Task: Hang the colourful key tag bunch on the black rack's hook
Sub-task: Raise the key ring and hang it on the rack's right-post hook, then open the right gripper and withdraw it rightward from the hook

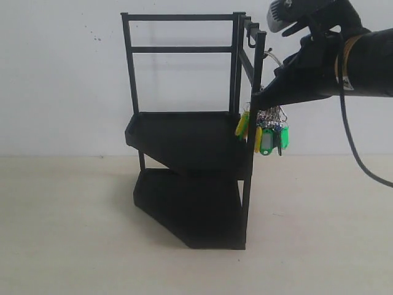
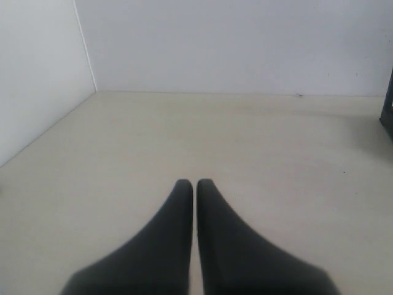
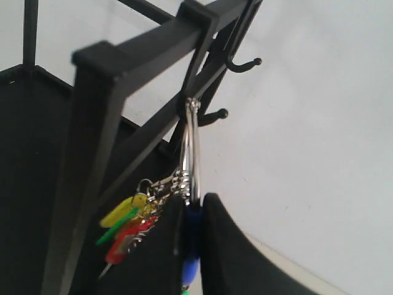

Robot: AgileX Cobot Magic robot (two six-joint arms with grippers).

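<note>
Right gripper [image 1: 261, 101] reaches in from the upper right of the exterior frame and stops beside the front corner post [image 1: 256, 92] of the black rack [image 1: 184, 138]. The colourful key tag bunch [image 1: 268, 133] dangles directly under its tip. The green and yellow tags hang level with the rack's upper tray [image 1: 178, 132], just right of the post and well clear of the table [image 1: 319, 233].

Seen from the right wrist, the gripper [image 3: 191, 204] is clamped on the bunch's blue strap [image 3: 191, 230] and the lower part of a large metal ring [image 3: 193, 147]. The yellow, green and red tags [image 3: 126, 224] fan out beside the fingers [image 3: 230, 252]. The ring rises from the fingers to the thin stem of a hook [image 3: 198, 67] under the top rail and loops around its lower end; how firmly it sits there cannot be told. One neighbouring hook stands bare against the white wall [image 3: 319, 123].

Left gripper [image 2: 194, 182] hovers over bare tabletop [image 2: 276, 153] with its fingers pressed together on nothing.
</note>
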